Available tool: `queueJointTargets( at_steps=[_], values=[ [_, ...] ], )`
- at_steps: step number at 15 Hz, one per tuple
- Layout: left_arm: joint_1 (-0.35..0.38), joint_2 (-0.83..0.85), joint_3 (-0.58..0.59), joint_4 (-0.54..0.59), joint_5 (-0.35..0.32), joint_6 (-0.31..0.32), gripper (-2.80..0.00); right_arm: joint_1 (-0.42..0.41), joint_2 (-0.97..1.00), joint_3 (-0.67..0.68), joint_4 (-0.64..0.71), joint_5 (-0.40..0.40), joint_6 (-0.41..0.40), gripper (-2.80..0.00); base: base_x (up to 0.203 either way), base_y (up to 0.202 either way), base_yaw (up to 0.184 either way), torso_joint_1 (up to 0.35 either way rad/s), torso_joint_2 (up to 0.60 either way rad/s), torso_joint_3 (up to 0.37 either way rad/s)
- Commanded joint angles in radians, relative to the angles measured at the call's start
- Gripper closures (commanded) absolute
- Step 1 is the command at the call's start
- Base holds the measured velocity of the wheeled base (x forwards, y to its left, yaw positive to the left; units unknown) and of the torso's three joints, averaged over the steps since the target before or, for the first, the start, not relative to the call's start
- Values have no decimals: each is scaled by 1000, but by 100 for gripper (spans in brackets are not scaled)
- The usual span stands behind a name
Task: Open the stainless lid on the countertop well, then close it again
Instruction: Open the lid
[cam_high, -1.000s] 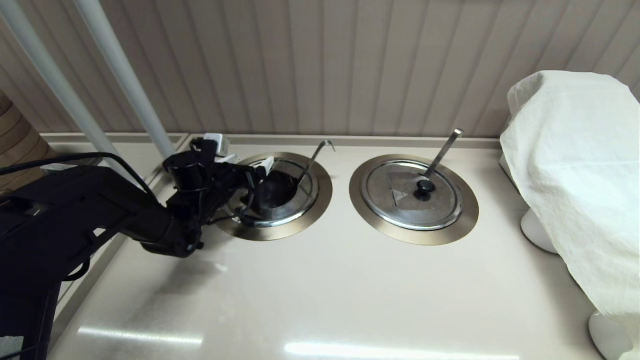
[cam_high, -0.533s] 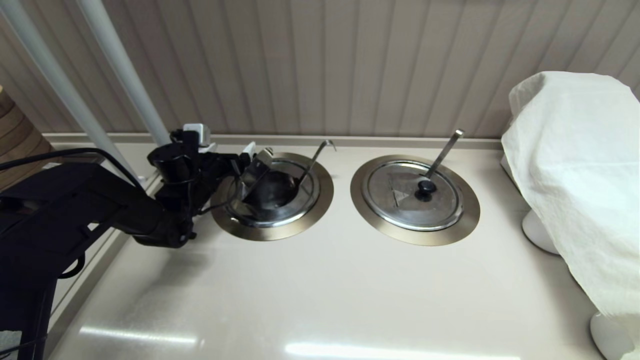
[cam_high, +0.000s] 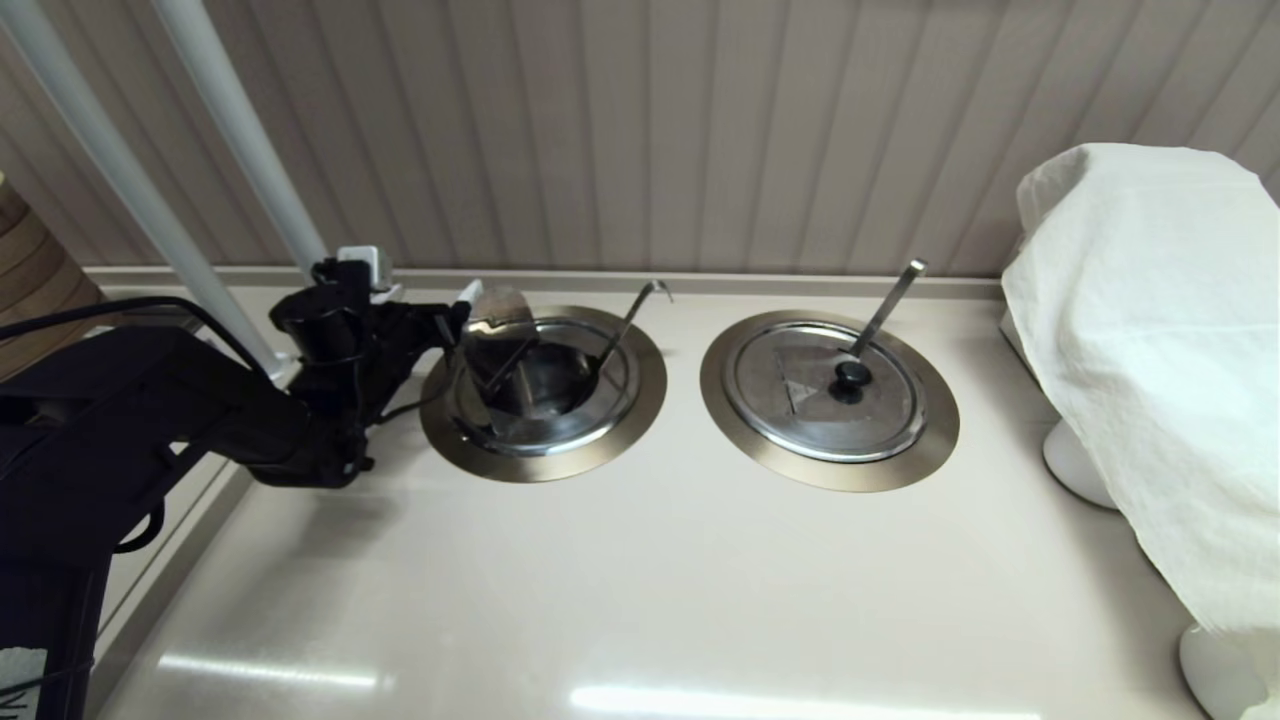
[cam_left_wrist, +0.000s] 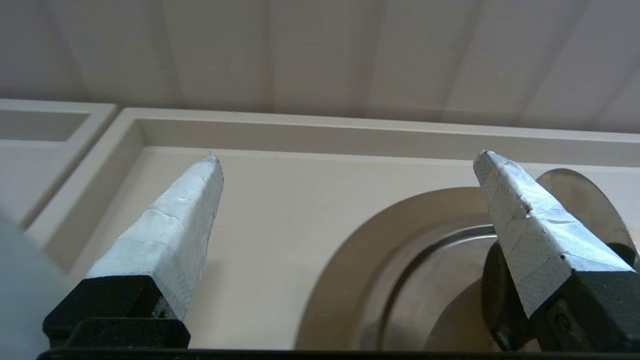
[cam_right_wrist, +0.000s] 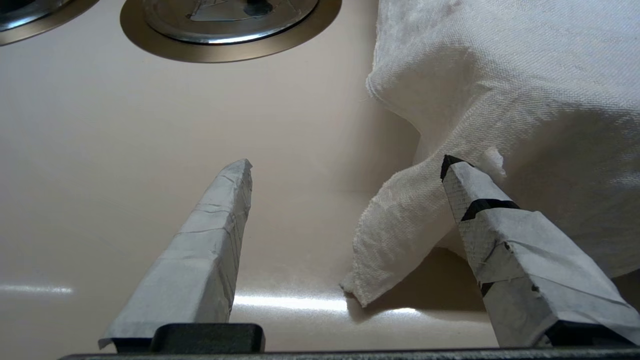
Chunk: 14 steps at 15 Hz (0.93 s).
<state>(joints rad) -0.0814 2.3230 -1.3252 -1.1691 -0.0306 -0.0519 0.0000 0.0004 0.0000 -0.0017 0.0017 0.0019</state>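
Observation:
The countertop well (cam_high: 640, 400) with the thin hook-tipped ladle handle (cam_high: 630, 315) sits left of centre in the head view. The folding half of the stainless lid (cam_high: 500, 305) stands raised at the well's left-rear side, and the other half lies flat. My left gripper (cam_high: 455, 310) is open just left of the raised half. In the left wrist view the left gripper (cam_left_wrist: 345, 157) has bare counter between its fingers. One finger stands against the black knob (cam_left_wrist: 495, 295) and the raised lid half (cam_left_wrist: 585, 200), above the well's rim (cam_left_wrist: 350, 280). My right gripper (cam_right_wrist: 347, 162) is open, low over the counter.
The twin lid (cam_high: 800, 400) with a straight ladle handle (cam_high: 885, 305) lies shut on the right well. A white cloth (cam_high: 1150, 330) covers something at the far right; a corner of the cloth (cam_right_wrist: 400, 240) hangs between the right fingers. Two white poles (cam_high: 240, 150) rise behind the left arm.
My left gripper has drawn back to the left, off the well's middle. The lid's folding half has swung up from low over the well and now stands raised.

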Motion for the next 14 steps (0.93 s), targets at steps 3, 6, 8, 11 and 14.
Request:
queueJointTargets(
  at_steps=[3,6,8,11,14],
  values=[
    [32,-3,-26,-8,-3,0,-280,0,0,0,0,1,0,-280,0,0,0,0,0,0],
    [73,-52,-49,-9,-2,1,-280,0,0,0,0,1,0,-280,0,0,0,0,0,0],
    [122,-58,-75,-9,-3,4,-280,0,0,0,0,0,0,-280,0,0,0,0,0,0],
    [143,-52,-77,-32,-8,31,-280,0,0,0,0,0,0,-280,0,0,0,0,0,0],
    [129,-60,-69,-112,-6,103,-280,0,0,0,0,1,0,-280,0,0,0,0,0,0]
  ],
)
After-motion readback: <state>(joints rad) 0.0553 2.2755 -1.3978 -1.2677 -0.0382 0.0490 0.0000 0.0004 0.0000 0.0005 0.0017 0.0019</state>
